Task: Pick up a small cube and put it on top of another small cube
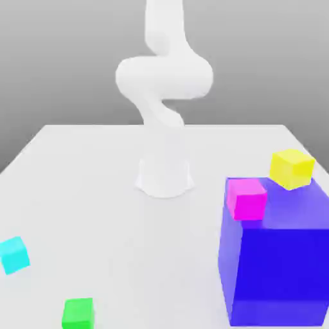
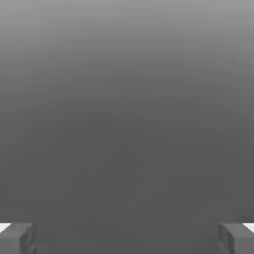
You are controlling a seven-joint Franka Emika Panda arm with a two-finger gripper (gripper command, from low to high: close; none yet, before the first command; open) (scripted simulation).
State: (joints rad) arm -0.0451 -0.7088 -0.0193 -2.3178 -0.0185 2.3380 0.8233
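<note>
White tabletop (image 1: 96, 193) under a grey backdrop carries every object. Reading the exterior view from its left: the small cyan cube (image 1: 13, 254) rests flat near that edge, and 1 small green cube (image 1: 78, 313) lies near it, closer to the camera. My arm (image 1: 164, 77) rises at centre. The big blue cube (image 1: 279, 254) fills the right, bearing 1 magenta cube (image 1: 246, 198) and 1 yellow cube (image 1: 292, 168).

My pincer (image 2: 127, 238) is spread wide, holding nothing, both fingertips (image 2: 20, 238) apart against the grey backdrop.

Judgement: the cyan cube lies well apart from my arm, toward the exterior view's left and nearer the camera. It is plain, equal-sided, so no long axis dictates wrist alignment.
</note>
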